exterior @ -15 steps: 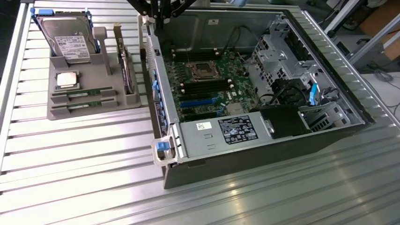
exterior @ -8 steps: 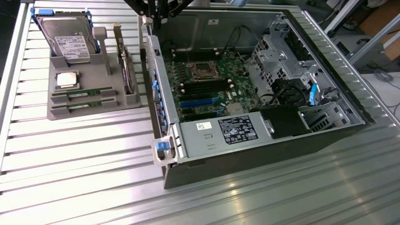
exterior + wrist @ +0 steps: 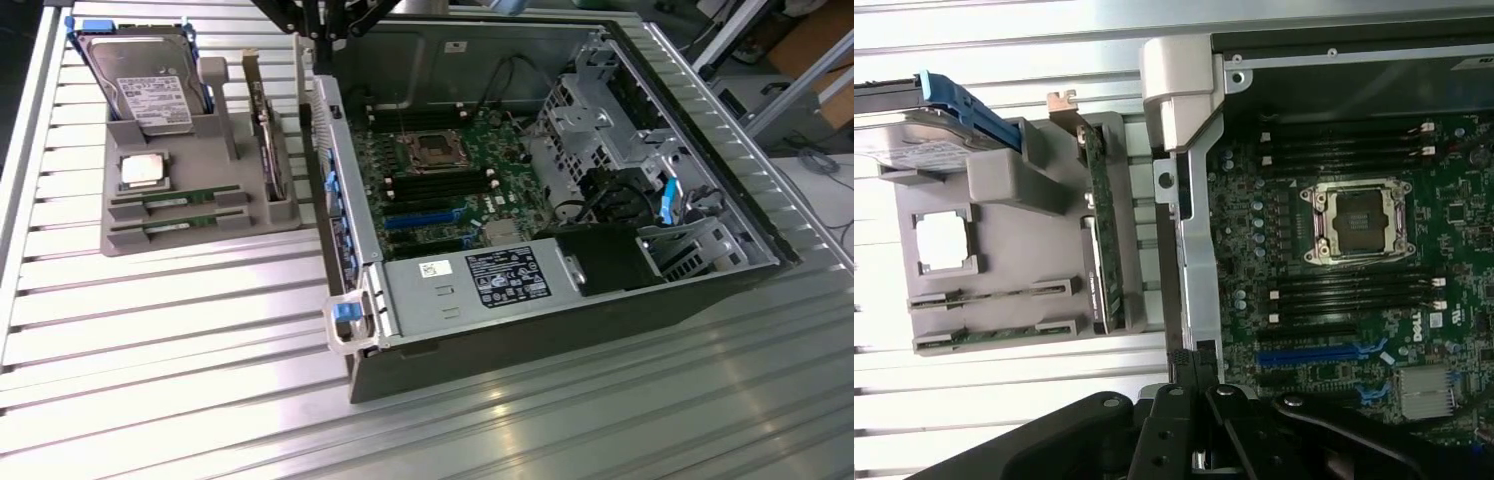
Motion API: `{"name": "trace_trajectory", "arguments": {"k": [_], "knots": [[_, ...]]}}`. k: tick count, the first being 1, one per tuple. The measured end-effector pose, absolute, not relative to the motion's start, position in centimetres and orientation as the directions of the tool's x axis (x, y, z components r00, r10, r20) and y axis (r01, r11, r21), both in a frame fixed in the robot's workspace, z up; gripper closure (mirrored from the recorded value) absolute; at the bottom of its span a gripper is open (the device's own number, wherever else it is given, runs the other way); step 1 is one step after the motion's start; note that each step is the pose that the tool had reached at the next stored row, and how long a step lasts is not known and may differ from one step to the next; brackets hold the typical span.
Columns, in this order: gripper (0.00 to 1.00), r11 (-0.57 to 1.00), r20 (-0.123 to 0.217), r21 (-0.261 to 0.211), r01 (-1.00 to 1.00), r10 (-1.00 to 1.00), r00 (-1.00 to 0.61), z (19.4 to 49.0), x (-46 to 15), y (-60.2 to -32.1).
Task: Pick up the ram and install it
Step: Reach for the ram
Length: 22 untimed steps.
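Claw: gripper (image 3: 1189, 362) pinched together, nothing in it; we see it over the PC case's (image 3: 534, 345) tray-side wall.
Ram: ram (image 3: 180, 199) flat in a slot of the grey tray (image 3: 220, 172), twin stick (image 3: 180, 226) just beside.
Direction: we judge ram lies twd exterior view's left of claw, well apart.
Long axis: across tray, approx square to case wall, parallel w/ mobo DIMM slots (image 3: 434, 185).

The robot's black metal tool (image 3: 326, 30) (image 3: 1191, 372) hangs pointing down at the top edge of the exterior view, its hinged black links angling inward toward the tip.
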<state>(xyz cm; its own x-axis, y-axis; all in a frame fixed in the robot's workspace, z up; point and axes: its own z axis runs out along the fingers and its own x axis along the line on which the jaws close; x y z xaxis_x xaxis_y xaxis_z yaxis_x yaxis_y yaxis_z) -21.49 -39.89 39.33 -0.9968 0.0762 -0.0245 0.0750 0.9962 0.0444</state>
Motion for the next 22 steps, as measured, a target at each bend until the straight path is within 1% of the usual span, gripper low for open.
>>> {"name": "trace_trajectory", "arguments": {"k": [22], "knots": [[0.89,0.996,-0.024,0.044,0.075,0.076,-0.997,39.3,-23.8,-39.9]]}}
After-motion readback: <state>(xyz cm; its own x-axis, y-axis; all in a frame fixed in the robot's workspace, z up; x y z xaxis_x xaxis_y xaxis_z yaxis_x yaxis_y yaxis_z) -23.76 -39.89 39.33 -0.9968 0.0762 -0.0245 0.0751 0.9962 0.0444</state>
